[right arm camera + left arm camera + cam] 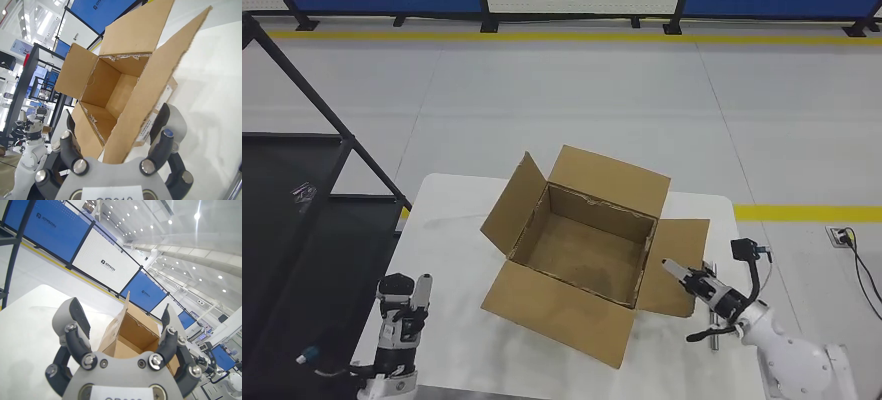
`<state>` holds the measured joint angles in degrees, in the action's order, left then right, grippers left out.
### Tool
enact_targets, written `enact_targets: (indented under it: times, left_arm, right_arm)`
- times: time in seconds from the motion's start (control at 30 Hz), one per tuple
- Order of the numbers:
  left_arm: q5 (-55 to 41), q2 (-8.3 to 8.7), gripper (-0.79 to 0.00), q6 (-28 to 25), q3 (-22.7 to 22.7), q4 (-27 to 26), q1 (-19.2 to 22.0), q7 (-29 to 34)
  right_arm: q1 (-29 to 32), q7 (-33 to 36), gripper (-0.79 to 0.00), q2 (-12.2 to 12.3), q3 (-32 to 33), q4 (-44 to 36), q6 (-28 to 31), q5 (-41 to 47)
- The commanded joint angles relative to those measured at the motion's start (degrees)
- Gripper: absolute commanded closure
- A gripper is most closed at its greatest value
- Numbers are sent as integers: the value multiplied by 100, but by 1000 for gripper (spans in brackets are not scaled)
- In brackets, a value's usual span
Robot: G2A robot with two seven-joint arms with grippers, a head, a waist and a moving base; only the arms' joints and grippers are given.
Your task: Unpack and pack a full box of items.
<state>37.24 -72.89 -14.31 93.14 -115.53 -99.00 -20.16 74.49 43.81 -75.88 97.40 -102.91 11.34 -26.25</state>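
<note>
Counter [457, 215], white with rounded corners, carries a single cardboard box [582, 250] at its middle. The box stands upright, mouth up, with all four flaps folded outward. From above its brown inner floor lies in plain sight, and the fold lines round the rim are ragged.

The left claw [410, 288] sits over the counter's near left corner, well apart from the box and pointed toward it. Its fingers [79, 317] are spread wide and grip no cardboard; from the left wrist the box shows farther off, beyond the gap.

The right claw [682, 272] is at the near right side of the counter, right at the box's right-hand flap [151, 75]. This claw is also spread wide. From the right wrist the flap's raw edge rises through the gap between the two fingers, both fingers in plain view. Whether either finger touches the flap cannot be told.

A small white label [149, 128] sits on the box's outer wall below that flap, on the side facing the right arm.
</note>
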Motion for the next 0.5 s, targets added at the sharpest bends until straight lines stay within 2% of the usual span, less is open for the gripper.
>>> enact_targets:
  times: [0.0, 0.3, 0.47]
  left_arm:
    - [-36, -2, -785, -42, 49, -22, -38, 11]
    - [-117, -23, -785, -177, 133, -25, -130, 11]
    - [-125, -36, -785, -217, 144, -29, -163, 17]
  right_arm:
    - [-150, 51, -785, 13, -90, 51, -120, -5]
    - [-715, 204, -785, 72, -455, 295, -545, -241]
    - [-944, 50, -785, 90, -649, 320, -862, -516]
